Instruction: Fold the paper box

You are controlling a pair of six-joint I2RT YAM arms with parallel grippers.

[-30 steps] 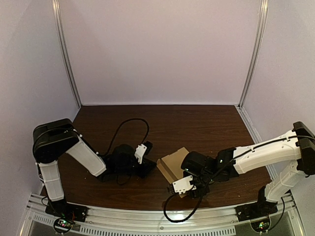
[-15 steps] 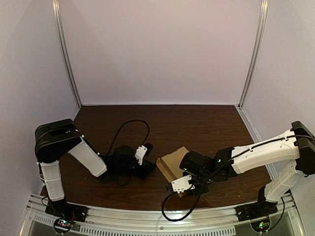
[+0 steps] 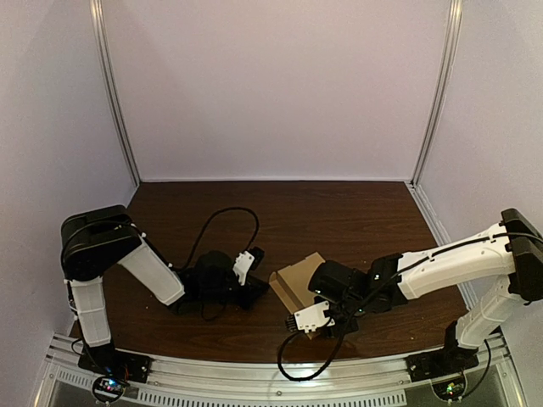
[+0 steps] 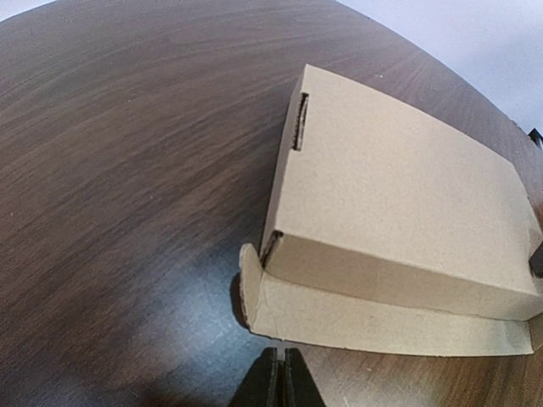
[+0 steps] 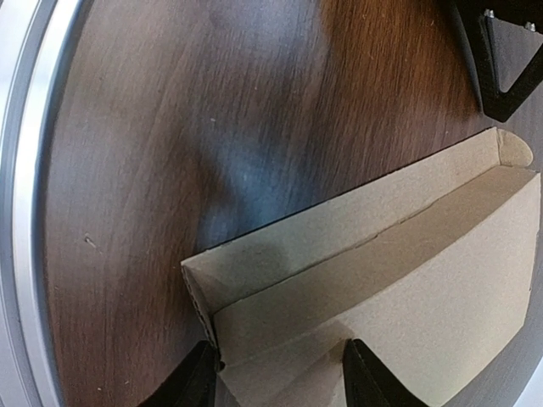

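We find the paper box (image 3: 297, 284) lying on the table (image 3: 339, 212) close to the middle of its near edge, with one long flap spread flat on the wood. The left gripper (image 4: 278, 383) has its fingers pressed together, holding nothing, just beside that flap. The right gripper (image 5: 280, 349) stands open, its fingers astride the box's end

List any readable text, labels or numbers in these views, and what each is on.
None readable.
The paper box is plain brown cardboard, unprinted in both wrist views.
The left arm, right arm and base rail show no legible marks from above; anything there is too small to tell.
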